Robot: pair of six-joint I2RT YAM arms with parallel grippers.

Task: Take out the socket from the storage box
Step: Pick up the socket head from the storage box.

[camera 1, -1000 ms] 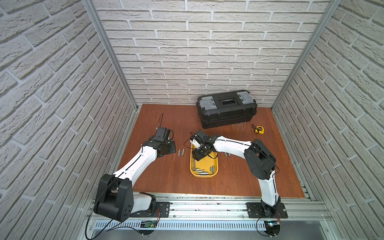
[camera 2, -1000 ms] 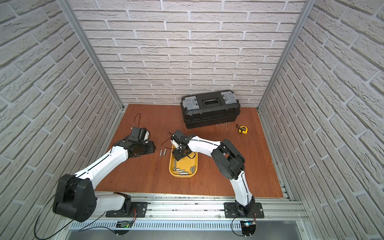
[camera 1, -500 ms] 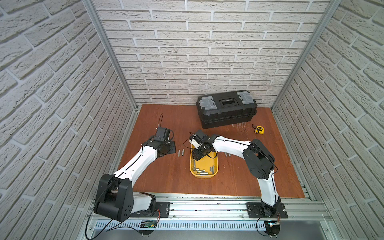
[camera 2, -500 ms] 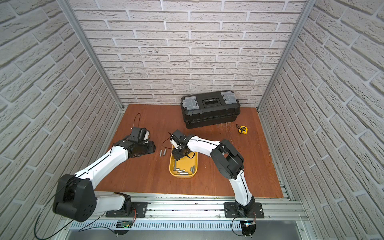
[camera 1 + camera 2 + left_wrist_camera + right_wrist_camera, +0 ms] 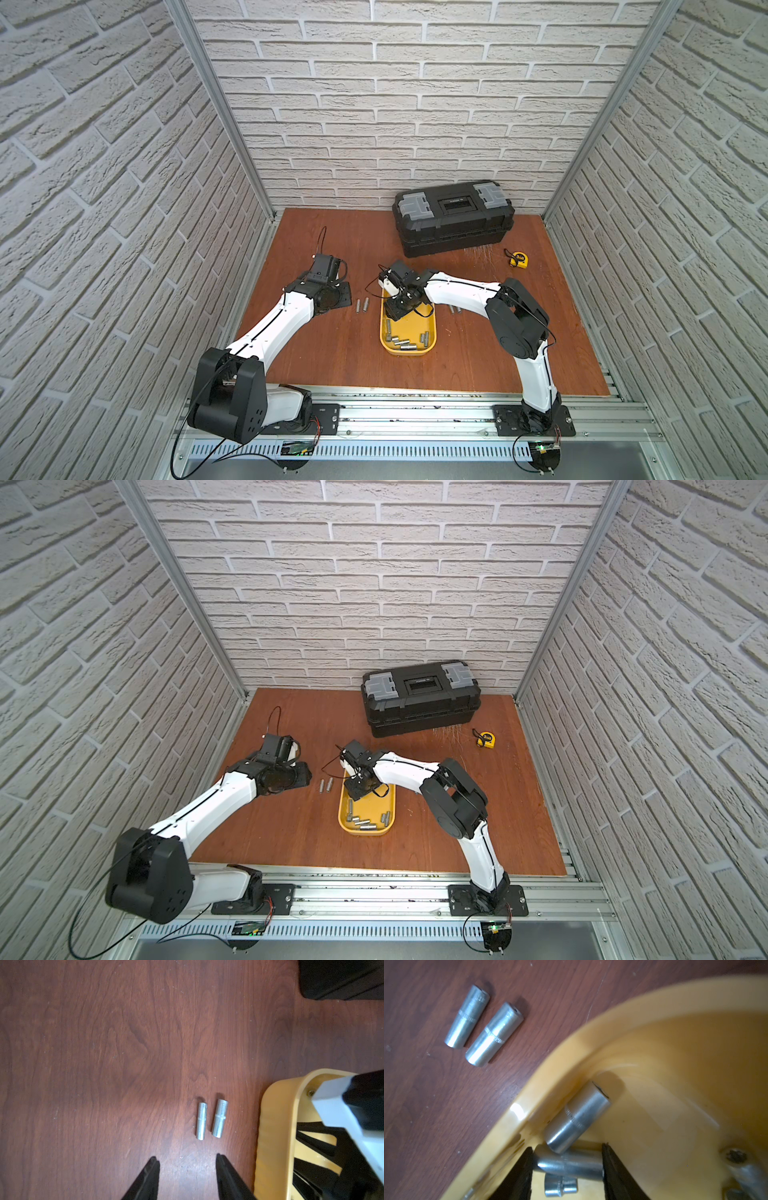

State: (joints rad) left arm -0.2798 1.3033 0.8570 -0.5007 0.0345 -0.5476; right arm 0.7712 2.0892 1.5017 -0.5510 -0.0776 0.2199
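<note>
Your right fingers [image 5: 520,1178] are clamped on both ends of a socket [image 5: 571,1164] lying by the far-left wall inside the storage box [image 5: 581,1039]. Your left fingers [image 5: 147,1180] stand apart over the bare surface [image 5: 332,353], just left of two loose sockets [image 5: 209,1119] beside the box.

Here's a robot lab cell dressed as a workshop: brick-pattern panels [image 5: 415,104] on aluminium posts [image 5: 224,112], a wooden tabletop [image 5: 332,357], white robot arms [image 5: 461,286] bolted to a rail [image 5: 415,412], a black toolbox [image 5: 453,218] and a tape measure [image 5: 519,260] beyond the right gripper [image 5: 393,318].
</note>
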